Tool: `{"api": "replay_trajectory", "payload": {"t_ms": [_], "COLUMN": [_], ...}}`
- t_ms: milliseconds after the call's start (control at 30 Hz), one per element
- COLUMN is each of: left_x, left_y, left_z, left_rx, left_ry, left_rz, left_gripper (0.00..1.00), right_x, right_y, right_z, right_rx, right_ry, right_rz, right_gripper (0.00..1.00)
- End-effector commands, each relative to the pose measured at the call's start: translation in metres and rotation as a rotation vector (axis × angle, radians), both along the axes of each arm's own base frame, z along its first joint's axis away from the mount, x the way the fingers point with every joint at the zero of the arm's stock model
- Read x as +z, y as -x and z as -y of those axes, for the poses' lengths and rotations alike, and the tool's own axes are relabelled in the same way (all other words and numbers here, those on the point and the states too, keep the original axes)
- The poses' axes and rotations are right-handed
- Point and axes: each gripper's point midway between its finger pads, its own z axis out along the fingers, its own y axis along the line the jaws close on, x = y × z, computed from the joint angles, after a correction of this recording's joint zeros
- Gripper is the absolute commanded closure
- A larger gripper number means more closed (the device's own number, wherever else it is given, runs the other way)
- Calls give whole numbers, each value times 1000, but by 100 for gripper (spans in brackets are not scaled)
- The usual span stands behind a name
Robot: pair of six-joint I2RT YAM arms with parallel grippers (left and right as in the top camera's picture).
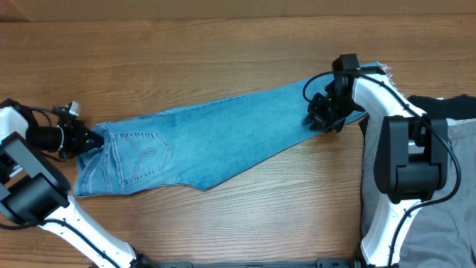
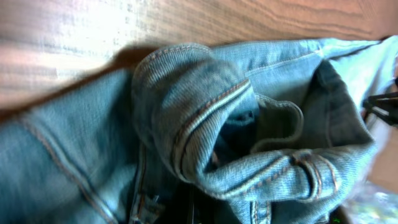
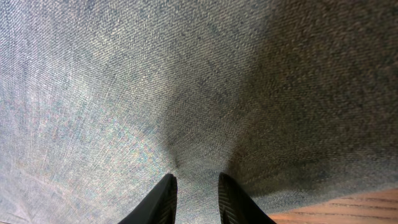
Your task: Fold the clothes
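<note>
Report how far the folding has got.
Done: the jeans lie flat, legs apparently stacked lengthwise. In hand: the left gripper is shut on the waistband, and the right gripper is part open at the leg near the hem. Left: no crosswise fold yet. The grey trousers and black garment lie aside on the right.

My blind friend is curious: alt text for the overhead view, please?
Light blue jeans lie stretched across a wooden table, left gripper pinching the waistband, right gripper part open at the leg near its hem. Grey trousers and a black garment lie far right.
</note>
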Motion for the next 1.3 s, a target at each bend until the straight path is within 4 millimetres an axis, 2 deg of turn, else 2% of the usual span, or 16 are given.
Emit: {"api": "replay_trajectory", "payload": {"t_ms": [0,167,267,333,433,467,533,633,667,733,833,867,900,1033,1200,1267], "left_x": [17,65,87,92,85,82,73,66,65,58,45,37,24,-1,5,10], "left_y": [4,7,9,15,27,30,40,46,47,47,38,37,40,51,42,38], "left_z": [-19,-42,-47,-49,-54,-55,-62,-76,-80,-88,-79,-69,-56,-38,-15,-9], "left_rx": [85,170,194,208,236,243,264,309,321,353,329,293,257,239,161,148], "left_ry": [26,24,-18,-64,-159,-183,-265,-348,-363,-380,-318,-276,-228,-174,-49,-7], "left_rz": [-52,-64,-61,-98,-225,-257,-349,-407,-415,-414,-350,-325,-317,-336,-212,-176], "left_gripper": [96,96,96,96,96,92,70,48,34,31,32,36,41,40,41,56], "right_x": [-6,-6,-6,-6,-6,-6,-6,-6,-6,-6,-6,-6,-6,-6,-6,-6], "right_y": [0,0,-1,-2,-3,-3,-2,0,1,1,1,1,2,3,2,2], "right_z": [7,7,7,7,7,7,7,7,7,7,7,7,7,7,8,8], "right_rx": [-9,-9,-9,-9,-10,-10,-10,-9,-9,-9,-9,-9,-9,-9,-10,-10], "right_ry": [37,37,37,36,36,36,36,37,37,37,37,37,37,38,38,37], "right_rz": [-12,-12,-8,-4,0,0,-4,-13,-16,-19,-20,-20,-24,-26,-23,-24], "right_gripper": [74,73,74,73,73,73,74,73,73,74,73,73,74,73,74,73]}}
